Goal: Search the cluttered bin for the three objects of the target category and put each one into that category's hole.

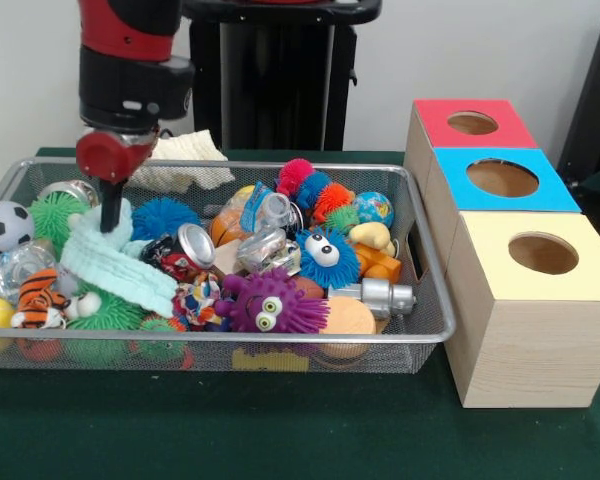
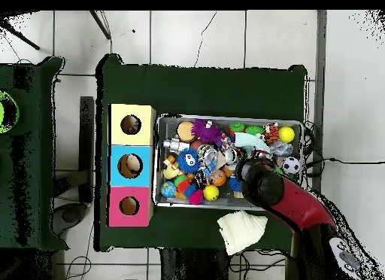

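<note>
Mint cloth (image 1: 115, 262) looks soft, light and limp; pinch a raised fold. Hand (image 1: 109, 215) touches it, grip state unclear.

Here's the table (image 1: 280, 440), draped in dark green cloth, carrying the wire mesh bin (image 1: 425, 270) crammed with toys at its centre. At three o'clock of the bin in the front view, just beside it, three wooden boxes sit in a row: yellow-topped box (image 1: 535, 310), blue-topped box (image 1: 500, 180), red-topped box (image 1: 470, 125). A cream cloth (image 2: 242, 230) lies at six o'clock of the bin in the overhead view.
</note>
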You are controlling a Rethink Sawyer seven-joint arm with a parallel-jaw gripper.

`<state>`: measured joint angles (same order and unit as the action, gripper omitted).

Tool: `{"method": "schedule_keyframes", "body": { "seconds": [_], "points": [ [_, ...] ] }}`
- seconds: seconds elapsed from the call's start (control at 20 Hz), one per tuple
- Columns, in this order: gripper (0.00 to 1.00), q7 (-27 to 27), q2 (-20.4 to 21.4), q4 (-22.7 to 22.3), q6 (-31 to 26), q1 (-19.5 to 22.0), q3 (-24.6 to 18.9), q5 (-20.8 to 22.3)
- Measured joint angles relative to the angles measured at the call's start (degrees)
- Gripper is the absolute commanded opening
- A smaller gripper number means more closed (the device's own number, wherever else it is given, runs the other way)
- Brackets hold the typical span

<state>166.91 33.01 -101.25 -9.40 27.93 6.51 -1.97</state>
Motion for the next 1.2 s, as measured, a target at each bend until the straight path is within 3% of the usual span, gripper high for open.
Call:
{"method": "schedule_keyframes", "body": {
  "seconds": [0.15, 0.3, 1.2],
  "points": [
    [0.0, 0.0, 3.8, 0.0, -9.0, -2.1, 1.4, 0.1],
    [0.0, 0.0, 6.2, 0.0, -14.4, -3.4, 1.7, 0.1],
    [0.0, 0.0, 6.6, 4.3, -15.4, -2.5, 1.4, 0.1]
  ]
}}
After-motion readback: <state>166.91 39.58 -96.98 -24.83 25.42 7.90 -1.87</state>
